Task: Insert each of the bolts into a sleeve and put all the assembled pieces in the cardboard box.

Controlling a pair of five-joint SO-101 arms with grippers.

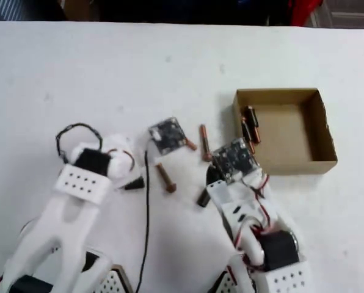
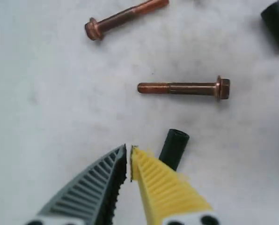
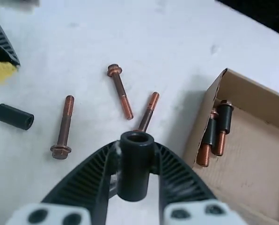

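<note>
Over on the table, seen from above, the cardboard box [image 1: 298,165] sits off to one side with two assembled pieces [image 1: 249,127] lying inside along one wall. A loose bolt [image 1: 165,177] lies between the arms.

Along the left wrist, the left claw [image 2: 129,150] is clenched on nothing, and a spare sleeve [image 2: 173,149] lies just beside its yellow finger.

Along the right wrist, the right claw [image 3: 135,149] grasps an upright sleeve [image 3: 135,171], with three bare bolts [image 3: 120,91] on the table ahead.

By my reckoning two pieces are done and three bolts are yet to be sleeved and boxed.
</note>
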